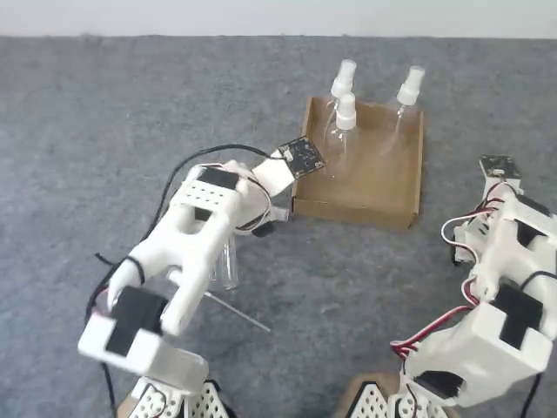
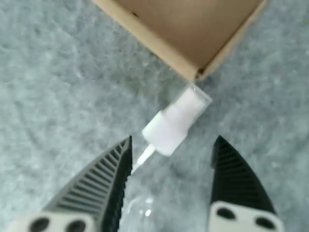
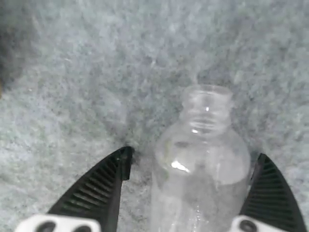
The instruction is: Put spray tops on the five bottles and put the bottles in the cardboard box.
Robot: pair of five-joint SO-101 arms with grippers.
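Nearest, a thin tube [image 1: 237, 314] lies flat on the grey counter [image 1: 87, 131], just beside the L arm. A clear bottle [image 1: 228, 264] stands under that arm, its neck hidden by it. L hand [image 2: 174, 140] is spread wide w/ nothing in it, pointing down over a white spray top [image 2: 174, 126]. The top lies on its side on the counter, just off the near corner of the cardboard box [image 1: 352, 209].

R hand [image 3: 193, 155] is parted too, w/ an uncapped bottle [image 3: 200, 164] on its side btwn its fingers. One finger is right at the bottle's side, the other stands apart, so no grip.

Farthest, the box sits open side up w/ 3 upright bottles, all w/ spray tops on: nearer capped bottle [image 1: 345, 131], back capped bottle [image 1: 342, 83] behind it, corner capped bottle [image 1: 407, 91] at the far R corner.
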